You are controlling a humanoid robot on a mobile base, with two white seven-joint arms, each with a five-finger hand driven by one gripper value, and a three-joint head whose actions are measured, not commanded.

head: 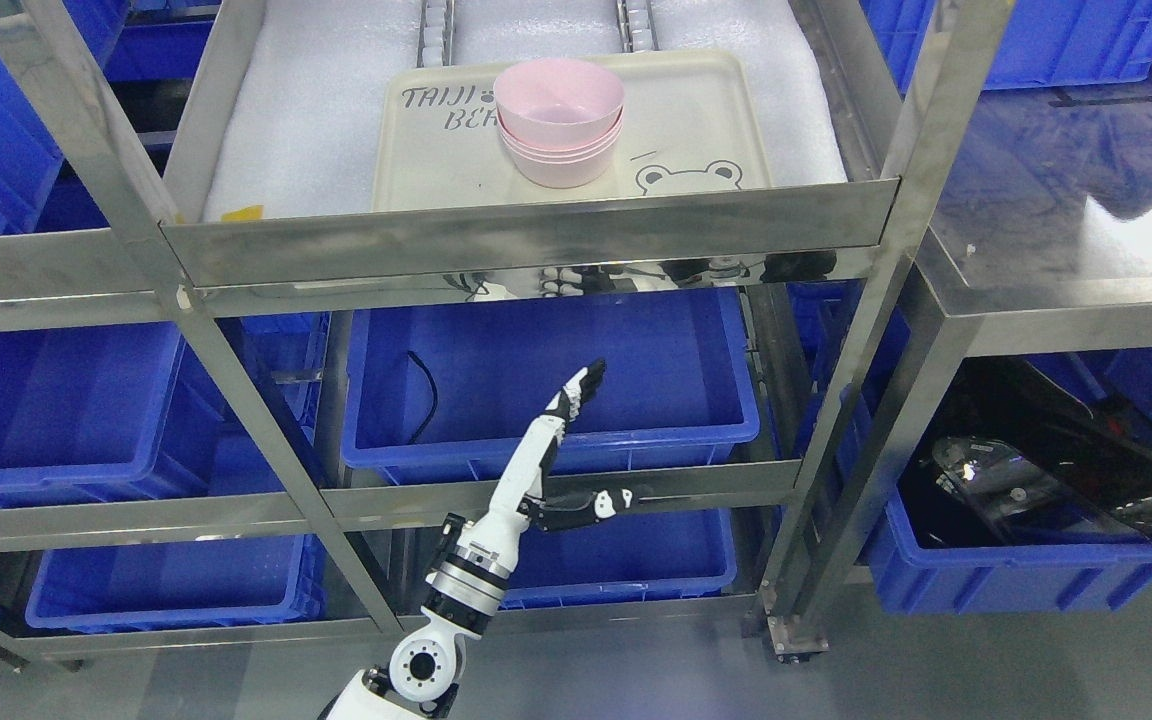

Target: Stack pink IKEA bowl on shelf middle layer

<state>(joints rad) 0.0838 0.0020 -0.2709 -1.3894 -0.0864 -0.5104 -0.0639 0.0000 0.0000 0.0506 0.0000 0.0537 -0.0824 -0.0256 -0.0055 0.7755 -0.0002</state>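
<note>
A stack of pink bowls (559,125) stands on a cream tray (706,120) printed with a bear, on the steel shelf layer (526,238) lined with white foam. My left hand (576,440) is well below that layer, in front of a blue bin. It is open, with the fingers stretched up and to the right and the thumb out to the side, and it holds nothing. Its white arm comes in from the bottom edge, left of the middle.
Blue bins (556,400) fill the lower shelf levels and the racks to the left. Slanted steel posts (866,330) frame the shelf. At the right, a steel table top (1066,230) stands over a bin of black and clear plastic items (1046,470).
</note>
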